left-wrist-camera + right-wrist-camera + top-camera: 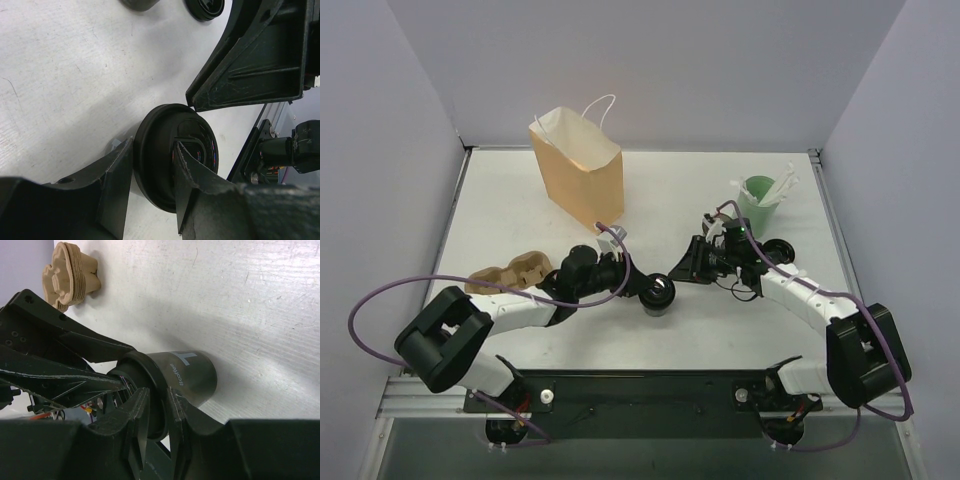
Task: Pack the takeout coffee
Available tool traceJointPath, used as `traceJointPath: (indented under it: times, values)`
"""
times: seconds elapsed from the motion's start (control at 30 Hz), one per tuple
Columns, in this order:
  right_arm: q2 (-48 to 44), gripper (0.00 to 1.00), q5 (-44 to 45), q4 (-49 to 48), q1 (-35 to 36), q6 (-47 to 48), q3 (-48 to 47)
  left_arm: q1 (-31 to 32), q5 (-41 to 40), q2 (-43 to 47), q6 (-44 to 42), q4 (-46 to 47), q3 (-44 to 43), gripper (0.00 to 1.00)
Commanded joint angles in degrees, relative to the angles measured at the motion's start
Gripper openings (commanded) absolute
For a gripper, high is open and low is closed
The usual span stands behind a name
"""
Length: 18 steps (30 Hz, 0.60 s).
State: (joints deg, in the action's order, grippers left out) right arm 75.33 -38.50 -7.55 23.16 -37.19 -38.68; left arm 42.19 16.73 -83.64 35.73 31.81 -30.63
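The takeout coffee (658, 294) is standing upright at table centre. The right gripper (159, 409), reaching in from 2 o'clock, is nearly closed at its lid rim. The left gripper (150, 165), coming from 9 o'clock, is straddling that rim half-open; I cannot tell if it is gripping. Both are likely working on its lid. The paper bag (578, 165) is standing open at 11 o'clock.
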Motion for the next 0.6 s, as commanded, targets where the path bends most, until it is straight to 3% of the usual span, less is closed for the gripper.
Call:
traceJointPath:
  times: [0.0,0.57]
  values:
    - [0.43,0.21,-2.46,-4.31,-0.39,0.54,1.67,0.17,-2.31,-4.7,-6.28,-15.64,4.26,0.44]
    - [-2.38,0.15,0.53,-19.51,-0.66,-5.53,18.98,1.4,-4.7,-8.02,-1.54,-10.63,8.66,0.44]
